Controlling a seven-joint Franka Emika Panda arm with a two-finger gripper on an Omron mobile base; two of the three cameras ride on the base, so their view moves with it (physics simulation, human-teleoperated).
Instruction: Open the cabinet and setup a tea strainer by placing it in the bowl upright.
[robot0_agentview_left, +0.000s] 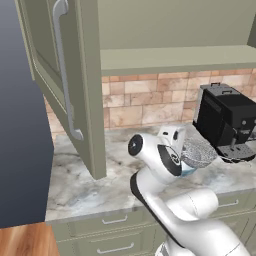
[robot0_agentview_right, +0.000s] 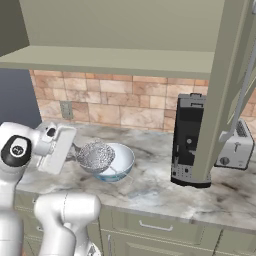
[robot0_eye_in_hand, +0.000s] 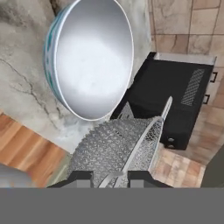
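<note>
The cabinet (robot0_agentview_left: 90, 85) stands open, its left door swung out with a long silver handle (robot0_agentview_left: 62, 75); bare shelves show inside (robot0_agentview_right: 115, 60). The bowl (robot0_agentview_right: 120, 162), white inside and pale blue outside, sits on the marble counter. My gripper (robot0_agentview_right: 75, 151) is shut on the tea strainer (robot0_agentview_right: 95, 155), a silvery mesh cup held just above the bowl's left rim. In the hand view the tea strainer (robot0_eye_in_hand: 113, 148) lies between my fingertips (robot0_eye_in_hand: 81, 178), tipped on its side, with the bowl (robot0_eye_in_hand: 92, 57) beyond it. In the left base view the tea strainer (robot0_agentview_left: 199, 152) hangs beside the hand.
A black coffee machine (robot0_agentview_right: 187, 140) stands on the counter right of the bowl, close to the strainer in the left base view (robot0_agentview_left: 225, 120). A silver toaster (robot0_agentview_right: 235, 145) sits behind the open right cabinet door (robot0_agentview_right: 225, 100). Drawers (robot0_agentview_left: 115, 220) run below the counter edge.
</note>
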